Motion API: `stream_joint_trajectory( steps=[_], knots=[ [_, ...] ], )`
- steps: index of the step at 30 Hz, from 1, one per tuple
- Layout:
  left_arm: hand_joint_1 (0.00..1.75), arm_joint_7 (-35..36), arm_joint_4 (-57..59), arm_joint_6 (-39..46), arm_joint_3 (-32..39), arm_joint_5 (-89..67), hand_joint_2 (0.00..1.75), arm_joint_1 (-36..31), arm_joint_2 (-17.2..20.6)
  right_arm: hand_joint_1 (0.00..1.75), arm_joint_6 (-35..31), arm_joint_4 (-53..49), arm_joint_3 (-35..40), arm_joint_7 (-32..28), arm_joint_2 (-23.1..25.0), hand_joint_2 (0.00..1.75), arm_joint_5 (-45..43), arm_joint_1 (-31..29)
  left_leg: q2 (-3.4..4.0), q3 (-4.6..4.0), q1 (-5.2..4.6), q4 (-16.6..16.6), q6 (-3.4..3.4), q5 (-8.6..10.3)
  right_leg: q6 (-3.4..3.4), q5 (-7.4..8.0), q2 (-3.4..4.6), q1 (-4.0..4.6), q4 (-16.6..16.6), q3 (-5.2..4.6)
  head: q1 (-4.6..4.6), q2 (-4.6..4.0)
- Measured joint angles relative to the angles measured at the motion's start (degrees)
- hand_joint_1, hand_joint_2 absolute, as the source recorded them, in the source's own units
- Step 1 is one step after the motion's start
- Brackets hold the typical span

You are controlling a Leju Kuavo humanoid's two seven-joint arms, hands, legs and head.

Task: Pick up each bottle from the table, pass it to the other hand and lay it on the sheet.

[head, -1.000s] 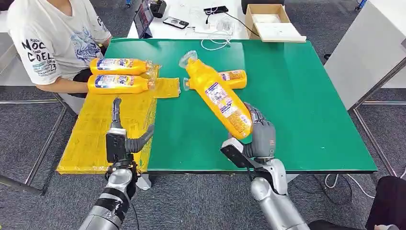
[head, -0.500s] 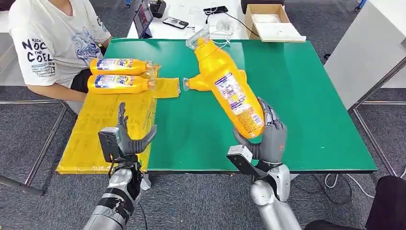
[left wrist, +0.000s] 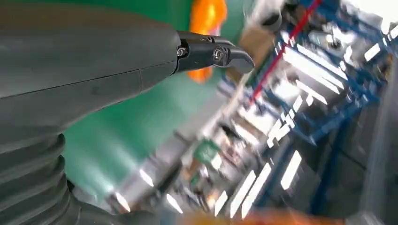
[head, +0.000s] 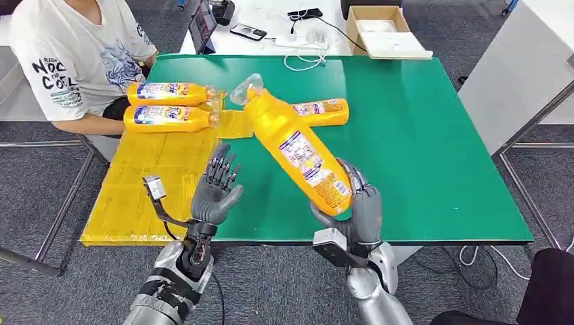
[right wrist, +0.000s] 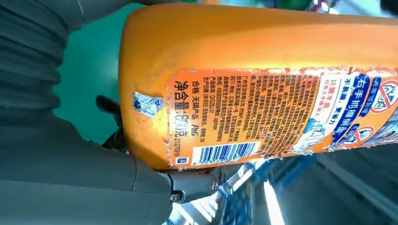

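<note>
Orange bottle [head: 294, 145] gripped by the right hand [head: 357, 210] hides another bottle's [head: 323, 110] neck; left hand [head: 215, 191] spread.

A green-topped rectangular table [head: 433, 156] on metal legs is being shown over grey carpet flooring [head: 40, 176]. Behind it, a white desk [head: 271, 17] is being crowded by a brown cardboard box [head: 386, 30], phones and cables; a white cabinet [head: 521, 68] is being seen alongside.

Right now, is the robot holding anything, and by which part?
Yes. The right robot hand grips a yellow bottle by its bottom end, cap pointing up and away. The left robot hand is spread and holds nothing.
</note>
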Motion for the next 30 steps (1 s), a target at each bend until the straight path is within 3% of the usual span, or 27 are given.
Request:
stream_joint_trajectory(
  steps=[22,30],
  knots=[
    [0.00,1.9,-3.1,-4.9,-5.6,5.5,1.75,1.0,0.0,1.75,2.3,9.0,5.5,-0.2,1.3,1.75,1.8,-0.4,0.00,-0.01,0.00,0.0,0.00,0.00,0.00,0.00,0.00,-0.01,0.0,-0.01,0.02,0.00],
    [0.00,2.4,-1.5,-5.2,-6.5,5.2,1.75,0.1,0.0,1.75,2.1,12.7,7.8,0.1,2.1,1.75,7.1,-2.8,0.01,0.01,0.00,0.0,0.00,0.01,0.00,0.00,0.00,-0.01,0.0,-0.02,0.00,0.00]
  ],
)
